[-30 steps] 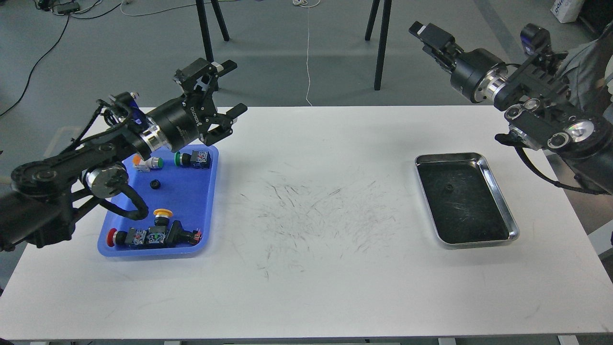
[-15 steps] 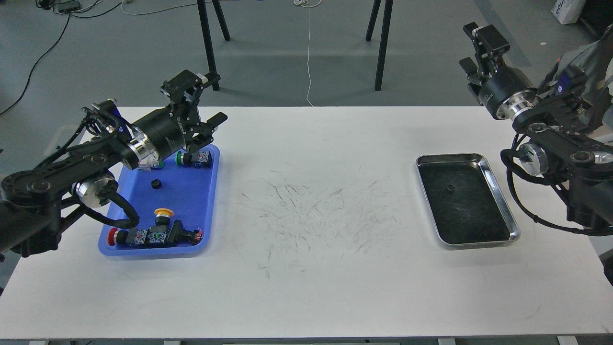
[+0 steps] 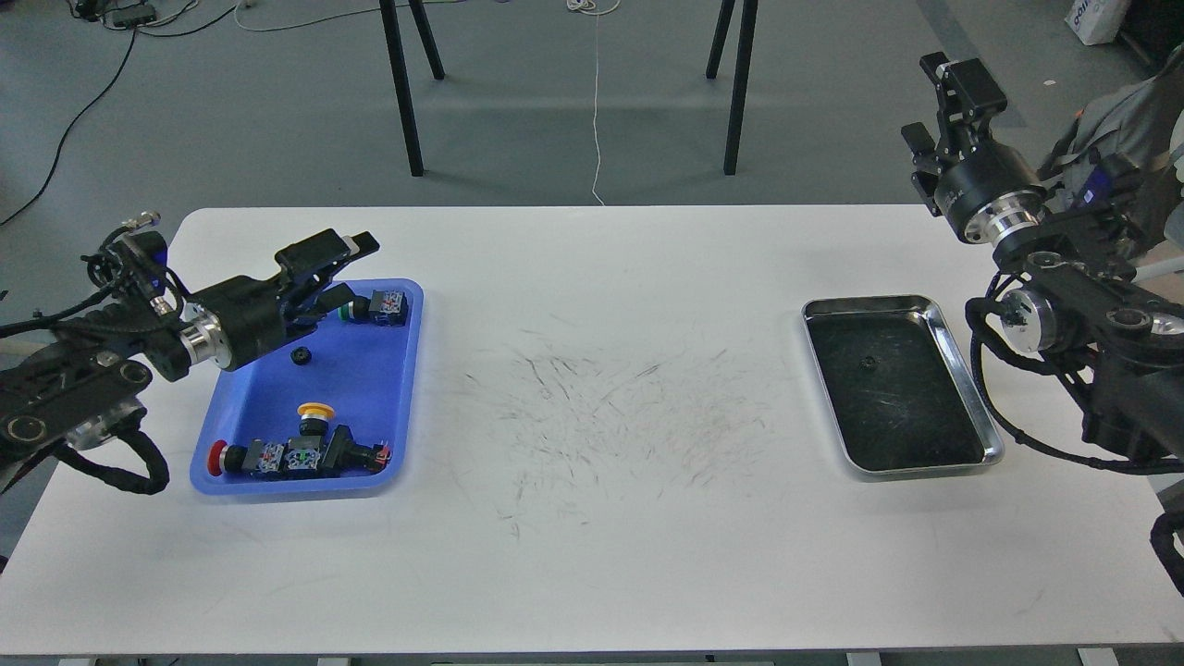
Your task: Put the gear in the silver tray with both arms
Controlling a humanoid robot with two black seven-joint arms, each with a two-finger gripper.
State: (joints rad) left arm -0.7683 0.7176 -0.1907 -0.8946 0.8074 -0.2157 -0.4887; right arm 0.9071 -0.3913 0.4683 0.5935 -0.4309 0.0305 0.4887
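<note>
The gear (image 3: pixel 300 355) is a small black toothed ring lying on the floor of the blue plastic tray (image 3: pixel 365 393) at the left. My left gripper (image 3: pixel 347 273) is open, well above the back of the blue tray, not touching the gear. The silver tray (image 3: pixel 869 301) lies at the right of the table; a small dark round piece (image 3: pixel 867 363) sits on its scratched floor. My right gripper (image 3: pixel 939 106) is open and empty, raised beyond the table's far right corner, well behind the silver tray.
The blue tray also holds push-button switches: a green one (image 3: pixel 372 307) at the back, a yellow one (image 3: pixel 314 414) and a red one (image 3: pixel 264 458) at the front. The white table (image 3: pixel 601 518) is scuffed in the middle. Black stand legs (image 3: pixel 731 92) stand behind it.
My left arm pulled back left and dropped, bringing its open gripper down over the back of the blue tray. My right gripper swung from pointing left to pointing up and back.
</note>
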